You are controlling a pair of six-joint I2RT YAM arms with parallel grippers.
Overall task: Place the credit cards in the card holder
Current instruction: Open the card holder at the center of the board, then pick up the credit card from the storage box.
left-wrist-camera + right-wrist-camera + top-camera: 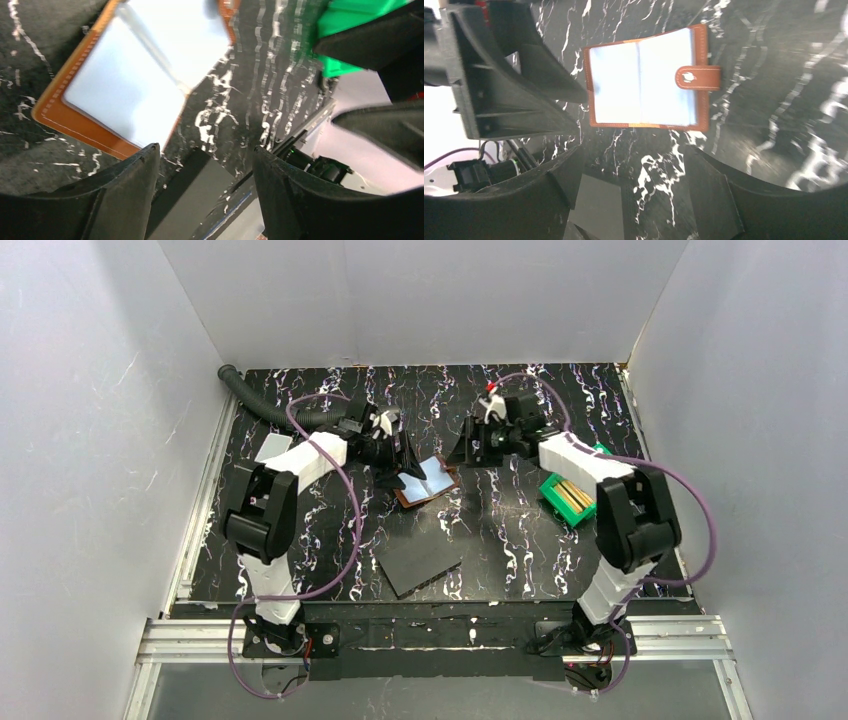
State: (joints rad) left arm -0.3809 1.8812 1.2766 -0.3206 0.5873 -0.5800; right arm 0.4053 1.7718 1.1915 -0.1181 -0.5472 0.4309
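I'm seeing the card holder [428, 481] lying open mid-table [500, 540], pale blue pages facing up, snap tab sticking out one side. My left gripper [205, 155] is hovering just left of it and my right gripper [634, 152] just right, both with jaws standing wide and gripping nothing. The credit cards [572, 498] are sitting in the green bin [549, 487] off right. A dark slab [420, 562] is lying nearer.

Even bright light; card holder [644, 82] glares white; left wrist view blurred.
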